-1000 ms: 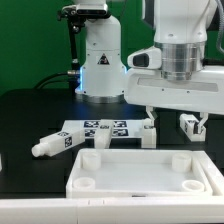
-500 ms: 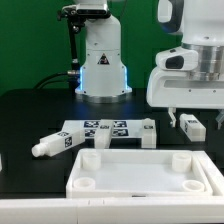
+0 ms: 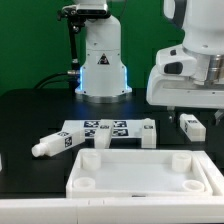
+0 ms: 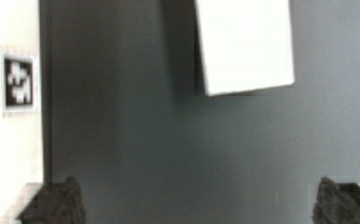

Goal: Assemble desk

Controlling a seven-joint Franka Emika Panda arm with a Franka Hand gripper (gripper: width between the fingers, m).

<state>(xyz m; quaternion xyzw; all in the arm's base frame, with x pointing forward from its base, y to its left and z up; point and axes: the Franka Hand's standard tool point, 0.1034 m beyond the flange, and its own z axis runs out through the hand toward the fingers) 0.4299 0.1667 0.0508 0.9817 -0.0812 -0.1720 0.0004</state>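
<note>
One thing is changing: the arm [image 3: 188, 75] is sliding toward the exterior view's right. A second ago it was hanging a little farther left. Now it is hanging just above a white leg [image 3: 190, 125] lying near the right edge. No part is moving with it. The fingers [image 4: 56, 200] are staying wide apart and are holding nothing. I am guessing the arm is lining up to grab that leg first, so the building is only starting.

The desk panel [image 3: 140, 172] is lying at the front of the black tabletop [image 3: 30, 115], with its rim facing up and its round corner holes sitting empty. It is looking like smooth, hard white plastic. Another leg [image 3: 52, 146] is lying on its side at the exterior view's left, chunky and blocky. Little black-and-white squares are sitting on the legs. The tabletop is looking dark and flat. In the wrist view a plain white piece [image 4: 248, 45] is showing past the fingers; I cannot tell which piece it is.
</note>
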